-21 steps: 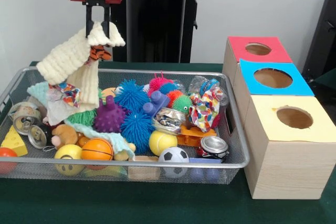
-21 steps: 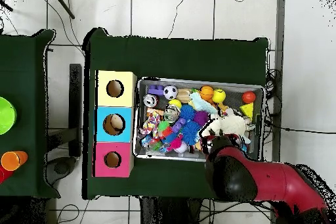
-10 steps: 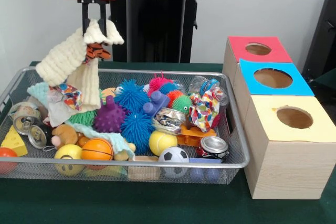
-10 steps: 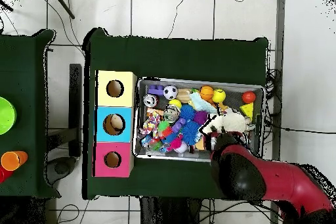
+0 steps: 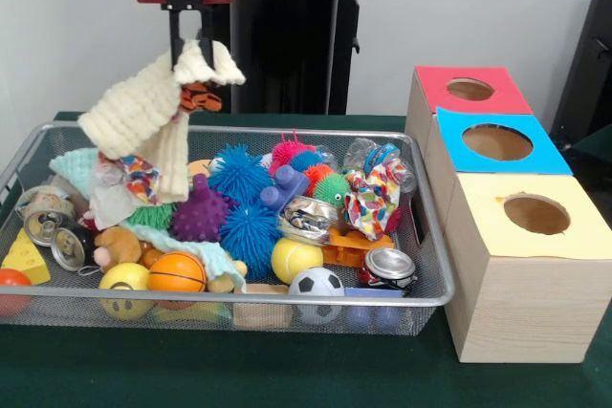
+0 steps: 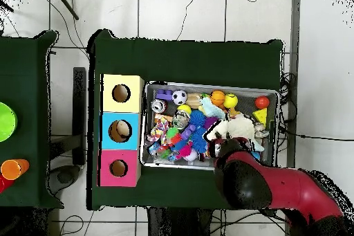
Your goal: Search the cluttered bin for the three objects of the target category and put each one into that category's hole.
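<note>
Cloth feel: I think the cream knitted cloth (image 5: 143,117) is light, soft and floppy. It will sag and swing, and it could slip out if I hold only a thin bit.
Where to hold: I judge a thick bunched fold near the top is best, which is where it is pinched now.
Cloth look: pale cream, bumpy knit, folded over. A small orange and black striped scrap (image 5: 198,97) peeks out under the top fold.
Cloth place: it hangs above the bin's left end in the front view, with a flowery rag (image 5: 129,177) hanging along with it.
Gripper: the gripper (image 5: 192,47) is pinching the top of the cream cloth.
Bin: the wire bin (image 5: 287,303) is full of spiky balls, cans and toy balls.
Boxes: the red hole box (image 5: 469,90), blue hole box (image 5: 497,143) and yellow hole box (image 5: 535,215) stand just beside the bin.
Next: I guess I must carry the cloth across to one hole; I cannot tell which.
</note>
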You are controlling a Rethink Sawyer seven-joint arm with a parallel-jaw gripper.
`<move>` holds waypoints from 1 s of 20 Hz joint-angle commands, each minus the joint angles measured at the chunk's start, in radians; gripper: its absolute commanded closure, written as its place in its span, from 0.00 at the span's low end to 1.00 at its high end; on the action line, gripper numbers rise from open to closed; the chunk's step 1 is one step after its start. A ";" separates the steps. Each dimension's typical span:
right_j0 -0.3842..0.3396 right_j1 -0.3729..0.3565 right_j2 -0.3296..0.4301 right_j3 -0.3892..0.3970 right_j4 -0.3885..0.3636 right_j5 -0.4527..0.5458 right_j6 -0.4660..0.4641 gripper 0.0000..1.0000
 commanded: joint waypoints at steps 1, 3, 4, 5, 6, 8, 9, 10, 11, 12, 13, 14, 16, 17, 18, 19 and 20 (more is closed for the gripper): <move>0.065 0.031 0.038 -0.099 0.074 0.134 0.066 1.00; 0.088 0.043 0.026 -0.113 0.080 0.131 0.078 1.00; 0.105 0.055 0.021 -0.140 0.086 0.144 0.079 1.00; 0.122 0.067 0.016 -0.167 0.092 0.157 0.080 1.00; 0.126 0.078 0.016 -0.178 0.095 0.160 0.074 1.00; 0.142 0.114 -0.003 -0.180 0.075 0.114 0.081 1.00; 0.158 0.132 -0.021 -0.189 0.061 0.088 0.090 1.00; 0.174 0.151 -0.039 -0.198 0.046 0.062 0.100 1.00; 0.189 0.176 -0.058 -0.212 0.032 0.036 0.108 1.00; 0.199 0.202 -0.073 -0.220 0.017 0.009 0.112 1.00; 0.211 0.229 -0.090 -0.232 0.007 -0.014 0.118 1.00; 0.223 0.257 -0.110 -0.238 -0.001 -0.043 0.129 1.00; 0.256 0.304 -0.157 -0.251 -0.012 -0.103 0.158 1.00; 0.277 0.329 -0.183 -0.259 -0.015 -0.139 0.174 1.00; 0.291 0.344 -0.201 -0.259 -0.014 -0.169 0.186 1.00; 0.306 0.359 -0.221 -0.258 -0.014 -0.200 0.195 1.00; 0.321 0.366 -0.239 -0.257 -0.009 -0.222 0.203 1.00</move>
